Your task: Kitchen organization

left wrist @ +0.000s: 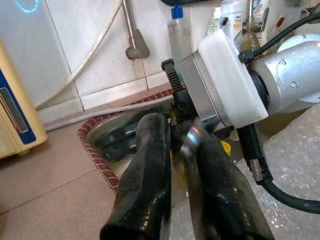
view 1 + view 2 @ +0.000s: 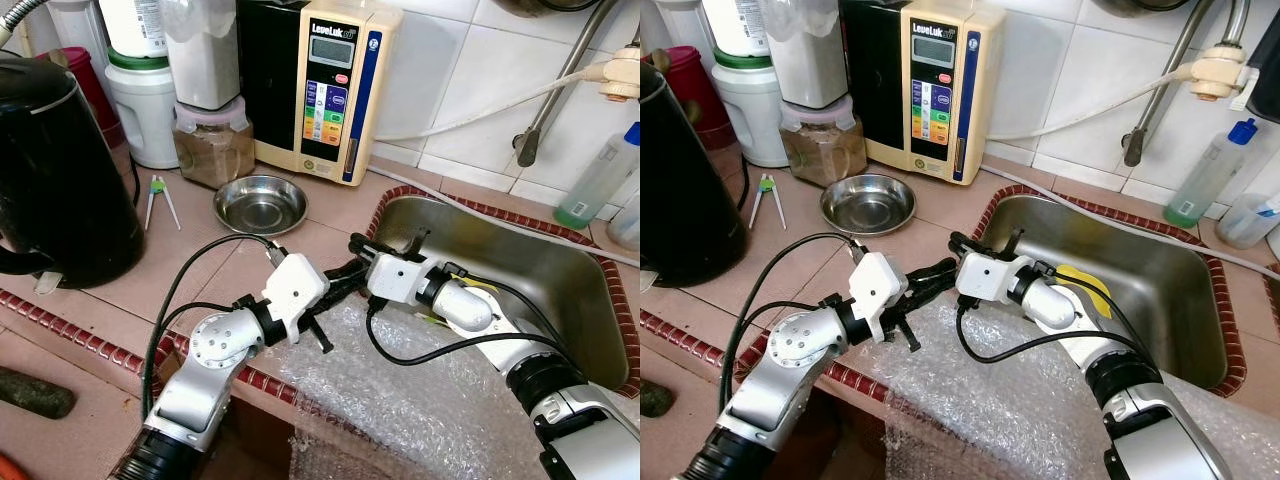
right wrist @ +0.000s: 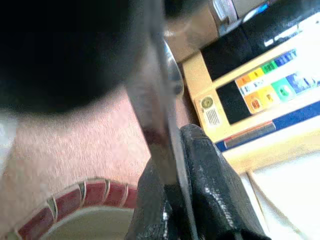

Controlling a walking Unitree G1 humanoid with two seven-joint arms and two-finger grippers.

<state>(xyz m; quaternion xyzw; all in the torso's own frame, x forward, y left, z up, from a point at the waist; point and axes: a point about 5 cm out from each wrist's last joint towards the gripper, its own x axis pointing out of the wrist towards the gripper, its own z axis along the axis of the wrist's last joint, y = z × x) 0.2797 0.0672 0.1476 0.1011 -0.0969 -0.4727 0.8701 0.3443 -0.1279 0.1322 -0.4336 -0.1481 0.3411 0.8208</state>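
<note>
**Tiled bench and sink, seen from the robot's head, left to right.**

- A black kettle [image 2: 60, 170] stands at the left edge of the bench [image 2: 330, 215].
- Just right of it lies a small pair of green-and-white tongs [image 2: 158, 198].
- Behind the tongs, along the back wall, stand stacked jars. The nearest is a jar of brown powder [image 2: 213, 145].
- A steel bowl [image 2: 260, 203] sits upright on the tiles in front of that jar. Behind it, against the wall, is a cream water ioniser [image 2: 325, 90].
- The two arms meet over the left rim of the sink [image 2: 520, 270], near the front edge of the bench.
- The left gripper [image 1: 175, 132] reaches in from the left with its fingers [image 1: 145, 165] drawn almost together. They clamp a shiny metal utensil [image 1: 192, 142], too blurred to name more closely.
- The right gripper [image 2: 352, 255] reaches across from the sink side and is nose to nose with the left one. In its wrist view the same metal strip runs alongside it. Whether this gripper is open or closed on the utensil cannot be told.
- A sheet of bubble wrap [image 2: 400, 400] hangs over the front edge of the bench beneath both arms.
- A clear bottle with a blue cap [image 2: 600, 180] stands at the back right corner, behind the sink.
</note>
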